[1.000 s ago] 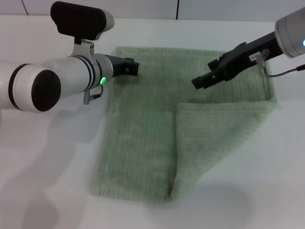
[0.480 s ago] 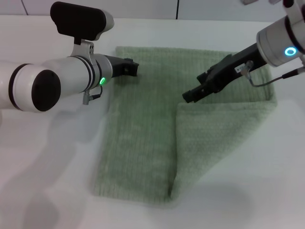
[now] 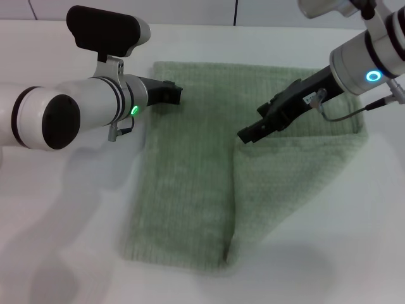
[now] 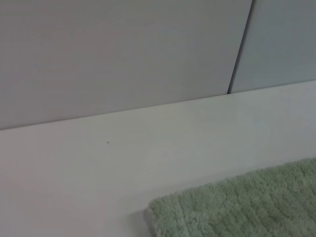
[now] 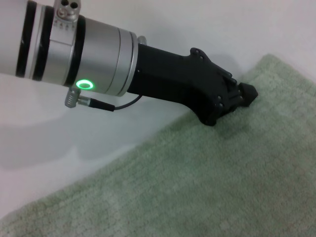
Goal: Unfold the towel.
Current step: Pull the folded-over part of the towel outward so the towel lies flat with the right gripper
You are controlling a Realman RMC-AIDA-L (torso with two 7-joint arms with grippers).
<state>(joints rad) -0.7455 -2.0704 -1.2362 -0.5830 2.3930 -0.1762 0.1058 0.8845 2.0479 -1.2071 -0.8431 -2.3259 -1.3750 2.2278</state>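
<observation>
The pale green towel (image 3: 190,171) lies flat on the white table, with one part folded over as a flap (image 3: 285,183) covering its near right quarter. My left gripper (image 3: 174,94) rests shut at the towel's far left edge; the right wrist view shows its dark tip (image 5: 245,92) closed to a point just over the cloth (image 5: 207,187). My right gripper (image 3: 248,133) hovers low over the middle of the towel, right at the flap's far inner corner. In the left wrist view only the towel's far corner (image 4: 237,207) shows.
The white table (image 3: 76,209) surrounds the towel on all sides. A pale wall (image 4: 123,49) with a dark vertical seam rises behind the table's far edge. A thin cable (image 3: 345,114) loops under my right wrist.
My right gripper has moved left and nearer, lowering from over the towel's far right part to the flap's inner corner. The left arm and the towel have stayed put.
</observation>
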